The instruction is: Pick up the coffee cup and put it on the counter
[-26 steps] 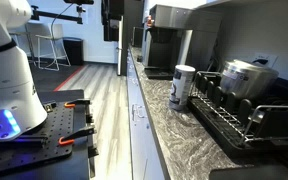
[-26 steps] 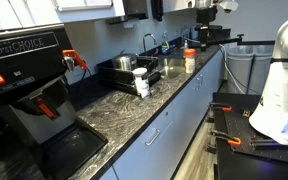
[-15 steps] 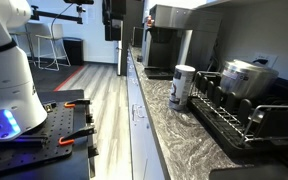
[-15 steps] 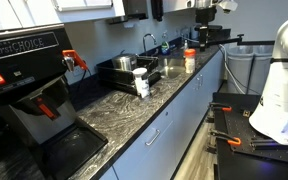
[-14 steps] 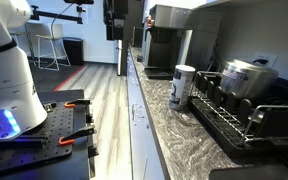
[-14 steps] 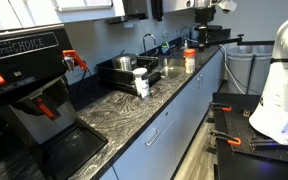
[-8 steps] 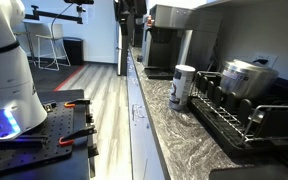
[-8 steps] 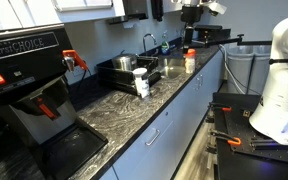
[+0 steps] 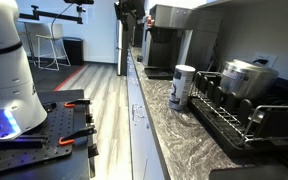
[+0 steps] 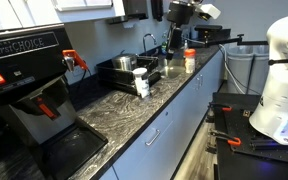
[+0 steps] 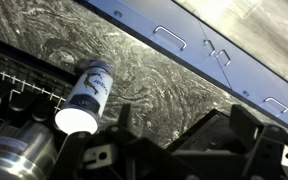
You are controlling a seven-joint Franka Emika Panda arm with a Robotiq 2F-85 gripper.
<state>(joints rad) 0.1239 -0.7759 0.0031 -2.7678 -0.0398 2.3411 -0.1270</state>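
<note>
The arm has swung in from the aisle and now hangs high above the counter, which brings the work area under the jaws. They are parted, dark along the bottom edge in the wrist view. Just below and ahead of the jaws stands the white canister. Beyond it lies the dish rack with the steel pot. I cannot make out the coffee cup; the squat dark shape in the rack, between canister and pot, is one of the rack's dividers. The approach has begun, but the descent and the grasp remain.
</note>
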